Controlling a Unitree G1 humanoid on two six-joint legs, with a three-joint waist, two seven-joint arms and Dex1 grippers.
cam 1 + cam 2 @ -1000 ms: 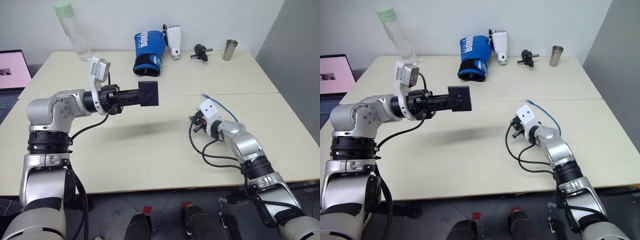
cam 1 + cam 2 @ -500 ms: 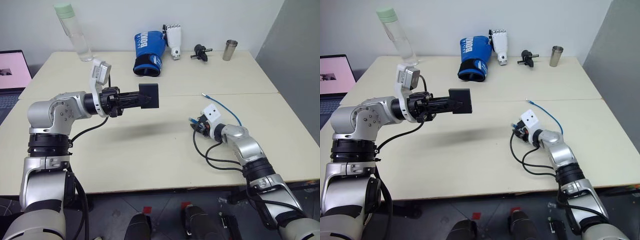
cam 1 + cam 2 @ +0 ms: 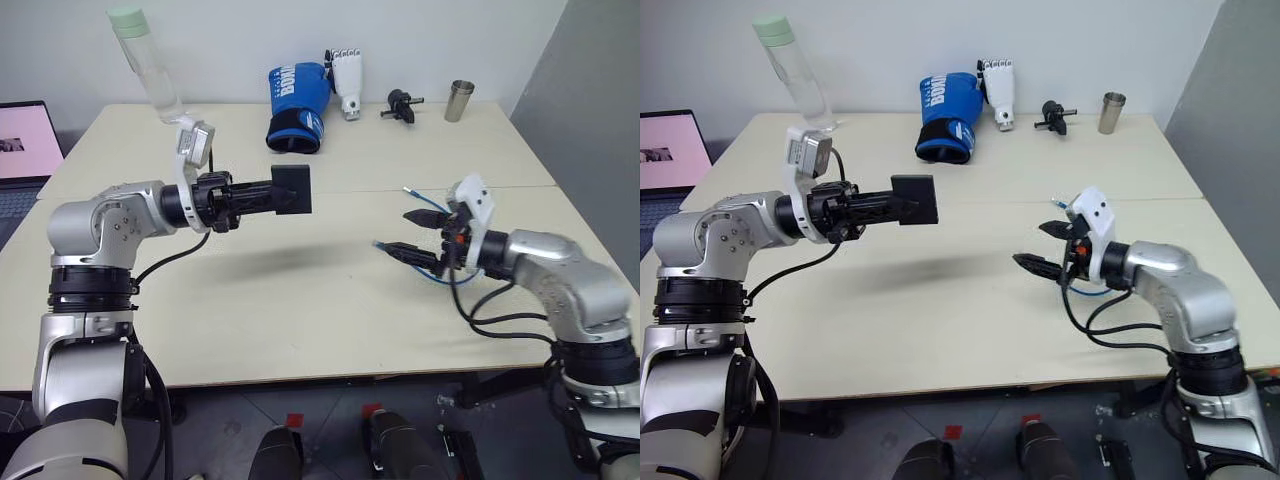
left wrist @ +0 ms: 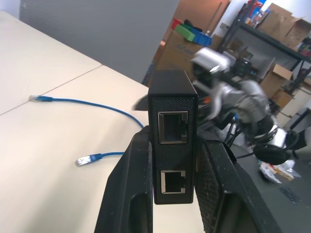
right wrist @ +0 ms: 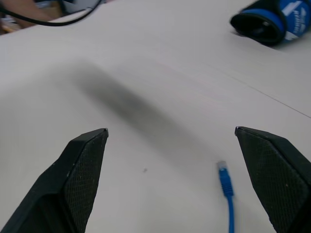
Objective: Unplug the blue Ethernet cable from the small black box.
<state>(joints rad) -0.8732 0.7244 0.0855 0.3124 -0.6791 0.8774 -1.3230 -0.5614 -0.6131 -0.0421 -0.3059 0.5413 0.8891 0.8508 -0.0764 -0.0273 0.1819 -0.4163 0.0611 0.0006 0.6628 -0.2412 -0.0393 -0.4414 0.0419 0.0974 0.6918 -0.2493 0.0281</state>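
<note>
The left end effector [image 3: 262, 199] is gripping the small black box [image 3: 292, 190] between its two fingers, holding it in the air above the tabletop [image 3: 300, 290], both sockets empty in the left wrist view. The blue Ethernet cable [image 4: 92, 104] is lying loose on the tabletop toward the right edge, both clear plugs free. The right end effector [image 3: 415, 234] is hovering above the cable with its fingers spread wide, gripping nothing.
</note>
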